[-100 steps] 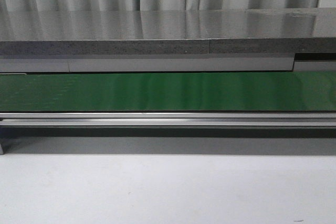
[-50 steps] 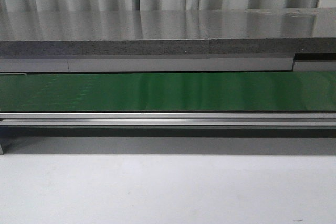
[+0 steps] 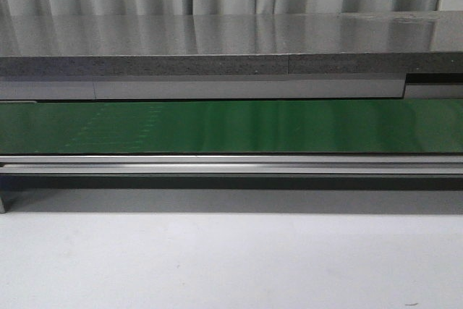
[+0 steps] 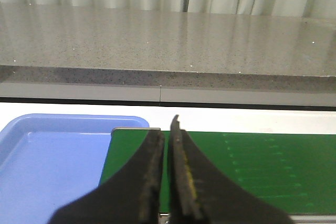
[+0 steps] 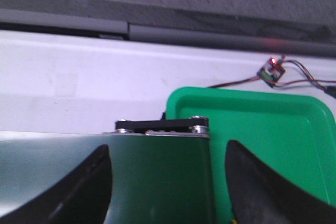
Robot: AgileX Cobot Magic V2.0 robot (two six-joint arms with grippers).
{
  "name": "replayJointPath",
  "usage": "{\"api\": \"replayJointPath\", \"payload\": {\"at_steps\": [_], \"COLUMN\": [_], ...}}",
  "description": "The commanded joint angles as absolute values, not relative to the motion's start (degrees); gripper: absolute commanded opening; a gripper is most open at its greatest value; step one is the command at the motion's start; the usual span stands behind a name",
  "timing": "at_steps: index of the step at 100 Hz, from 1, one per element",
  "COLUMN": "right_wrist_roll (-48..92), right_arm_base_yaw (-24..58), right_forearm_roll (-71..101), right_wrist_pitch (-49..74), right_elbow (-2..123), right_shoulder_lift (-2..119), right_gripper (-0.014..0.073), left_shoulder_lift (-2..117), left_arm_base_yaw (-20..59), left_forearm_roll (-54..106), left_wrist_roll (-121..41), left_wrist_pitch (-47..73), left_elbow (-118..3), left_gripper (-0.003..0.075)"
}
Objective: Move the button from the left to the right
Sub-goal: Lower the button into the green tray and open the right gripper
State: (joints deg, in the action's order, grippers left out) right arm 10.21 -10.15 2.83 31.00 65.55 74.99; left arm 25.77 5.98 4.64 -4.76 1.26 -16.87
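Observation:
The button is out of view in every frame. In the left wrist view my left gripper (image 4: 168,132) is shut, its two black fingers nearly touching with nothing between them. It hangs over the left end of the green conveyor belt (image 4: 252,166), beside a blue tray (image 4: 47,166). In the right wrist view my right gripper (image 5: 169,150) is open and empty. It straddles the belt's right end (image 5: 157,177) where it meets a green tray (image 5: 262,129). A tiny yellow speck (image 5: 233,221) shows by the right finger; I cannot tell what it is. Neither gripper appears in the front view.
The belt (image 3: 231,127) runs across the whole front view, with a metal rail (image 3: 231,163) before it and a grey stone counter (image 3: 231,41) behind. A small circuit board with wires (image 5: 272,72) lies on the white table behind the green tray.

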Motion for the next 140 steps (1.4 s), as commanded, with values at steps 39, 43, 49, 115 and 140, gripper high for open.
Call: {"api": "replayJointPath", "payload": {"at_steps": [39,43,49,115,140], "right_wrist_roll": [10.33,10.33,10.33,10.33,10.33], "right_arm_base_yaw": [-4.81,-4.81,-4.81,-4.81,-4.81], "right_forearm_roll": [3.99,3.99,4.09,4.79,4.79], "right_wrist_pitch": [9.26,8.41,8.18,13.44,12.63], "right_elbow": [35.67,33.60,30.36,19.26,19.26], "right_shoulder_lift": [41.38,38.80,33.52,8.33,8.33], "right_gripper": [0.0442,0.0442,0.0442,0.0186,-0.0065], "left_shoulder_lift": [25.96,25.96,25.96,25.96,25.96], "left_arm_base_yaw": [6.46,6.46,6.46,6.46,6.46], "left_forearm_roll": [5.05,5.05,5.05,5.05,5.05], "left_wrist_roll": [-4.72,-4.72,-4.72,-4.72,-4.72], "left_wrist_pitch": [-3.67,-3.67,-3.67,-3.67,-3.67], "left_elbow": [-18.49,-18.49,-18.49,-18.49,-18.49], "left_gripper": [0.0005,0.0005,0.0005,0.0005,0.0005]}}
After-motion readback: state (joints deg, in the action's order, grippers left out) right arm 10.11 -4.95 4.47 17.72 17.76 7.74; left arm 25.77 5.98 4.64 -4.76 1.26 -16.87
